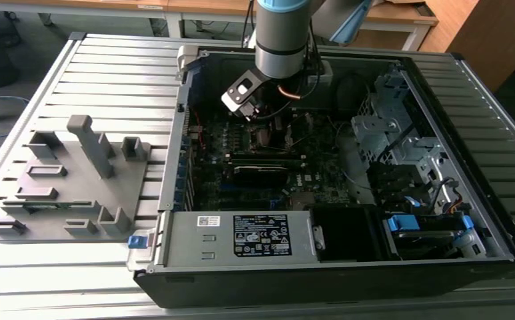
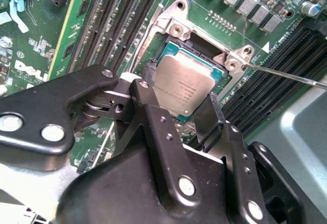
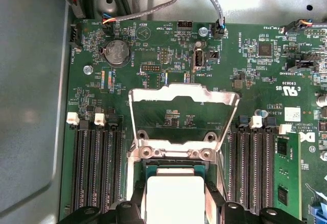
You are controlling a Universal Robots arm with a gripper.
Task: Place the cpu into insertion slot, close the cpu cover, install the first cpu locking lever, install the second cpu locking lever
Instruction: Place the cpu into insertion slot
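Two black fingers (image 2: pixel 153 127) of the gripper (image 2: pixel 181 89) are seen closed against opposite edges of the cpu (image 2: pixel 185 76). The chip is held flat, metal top upward, at the insertion slot (image 2: pixel 198 44); whether it is fully seated cannot be told. It is square (so no long axis), with its edges parallel to the slot's rim. In the first wrist view the cpu cover (image 3: pixel 184 92) is shown raised open beyond the slot, flanked by memory slots (image 3: pixel 97 173). A thin lever rod (image 2: pixel 286 76) juts out beside the slot's corner. In the exterior view the arm (image 1: pixel 280 40) is seen reaching down into the computer case (image 1: pixel 172 167).
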